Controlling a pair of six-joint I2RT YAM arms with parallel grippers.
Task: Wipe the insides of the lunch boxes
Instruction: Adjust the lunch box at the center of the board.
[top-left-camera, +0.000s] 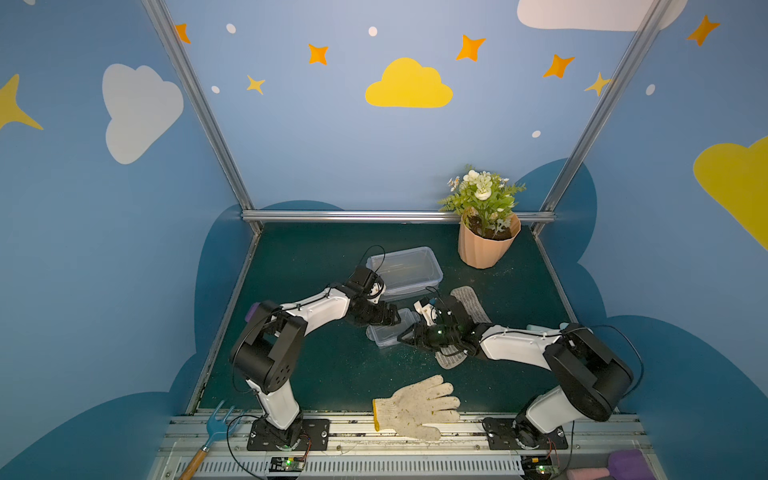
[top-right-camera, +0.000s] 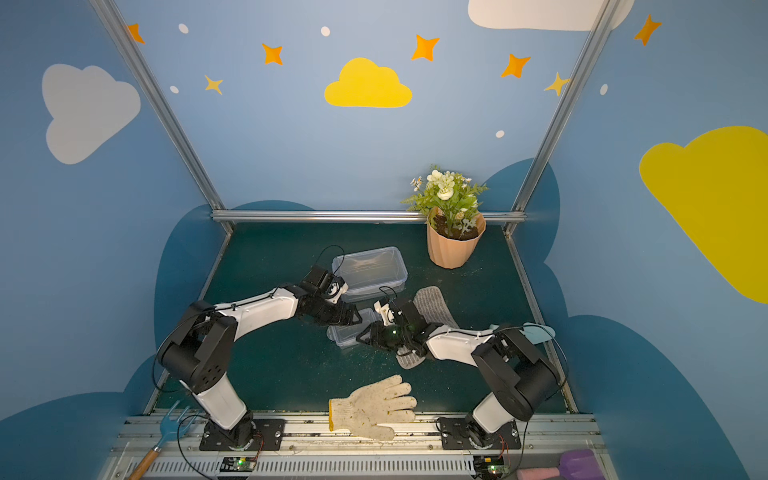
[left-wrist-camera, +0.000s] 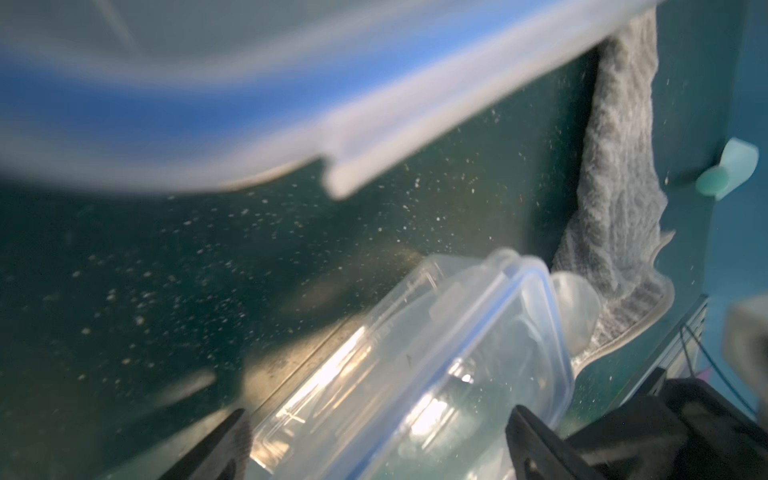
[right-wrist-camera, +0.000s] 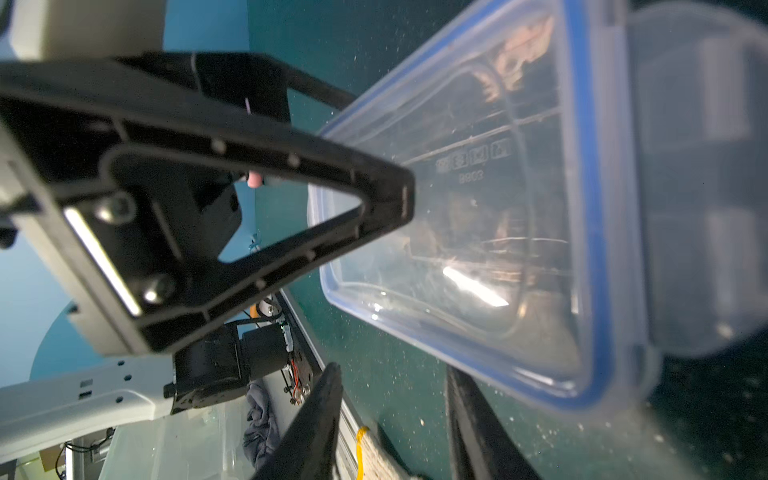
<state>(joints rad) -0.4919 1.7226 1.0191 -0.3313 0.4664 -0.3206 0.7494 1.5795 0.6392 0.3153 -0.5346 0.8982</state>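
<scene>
Straddling small lunch box (left-wrist-camera: 457, 332), clear rounded plastic, blue-rimmed, with left claw (left-wrist-camera: 377, 415) spread wide; right claw (right-wrist-camera: 392, 374) partly apart, empty, near ribbed grey cloth (top-left-camera: 467, 301).

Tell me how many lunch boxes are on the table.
2. The large lunch box stands at the back, near the flower pot; the small lunch box lies in front of it. No others show.
</scene>
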